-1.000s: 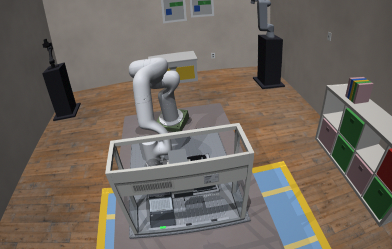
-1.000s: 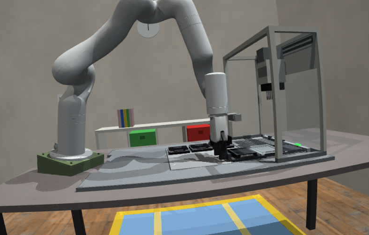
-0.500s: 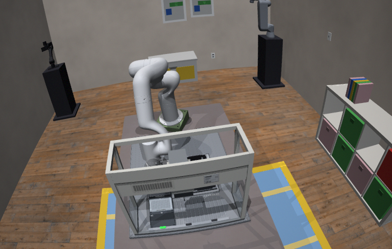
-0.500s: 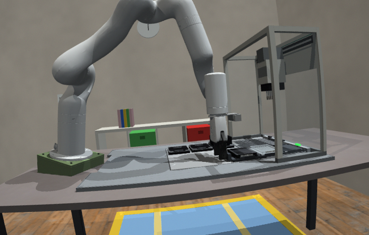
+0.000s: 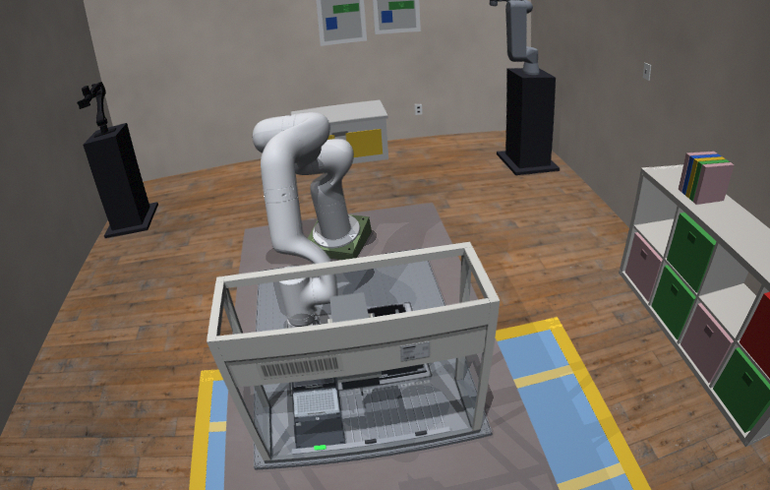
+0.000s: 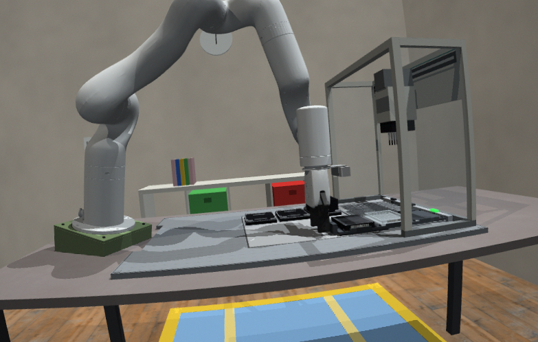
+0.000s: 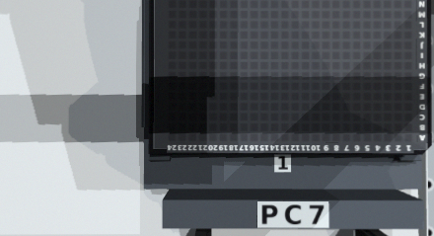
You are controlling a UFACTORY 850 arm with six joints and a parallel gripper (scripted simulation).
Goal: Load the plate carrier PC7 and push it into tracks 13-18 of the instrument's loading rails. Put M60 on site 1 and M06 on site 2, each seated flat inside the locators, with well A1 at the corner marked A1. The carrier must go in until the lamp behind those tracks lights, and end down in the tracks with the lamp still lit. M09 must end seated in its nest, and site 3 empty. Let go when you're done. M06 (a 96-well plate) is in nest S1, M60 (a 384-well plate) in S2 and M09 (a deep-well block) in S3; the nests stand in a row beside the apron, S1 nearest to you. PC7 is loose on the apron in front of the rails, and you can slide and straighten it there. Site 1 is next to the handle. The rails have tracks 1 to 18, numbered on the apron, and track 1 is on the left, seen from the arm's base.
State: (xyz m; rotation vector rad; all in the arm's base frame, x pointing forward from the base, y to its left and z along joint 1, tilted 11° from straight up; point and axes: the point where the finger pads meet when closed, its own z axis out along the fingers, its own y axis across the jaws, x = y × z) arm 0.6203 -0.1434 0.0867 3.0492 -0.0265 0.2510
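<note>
While the gripper [image 6: 321, 220] stands at the handle end of the carrier [image 7: 293, 214], its jaws are set wide apart and hold nothing; the fingers point straight down from a vertical wrist. In the wrist view the carrier's label plate reads PC7, and directly beyond it a small tag marks site 1. The dark 384-well plate [image 7: 291, 65] lies on that site, appearing flat, with its column numbers running along the edge nearest the handle and its row letters along the right edge, so that the corner where A and 1 meet sits at the lower right of the view. In the top view the white 96-well plate [image 5: 315, 401] occupies the next site along the carrier, inside the frame [image 5: 353, 339] of the instrument. The carrier extends in under the frame along the rails [image 5: 399, 413], and a green lamp [image 5: 318, 447] glows at the far end of its tracks. In the exterior view the carrier rests low on the deck, with the nests [image 6: 277, 215] in a row beside the apron [image 6: 279, 237]. Their contents are too small to identify. The arm's green base [image 6: 102, 240] stands on the grey table [image 6: 517, 220].
</note>
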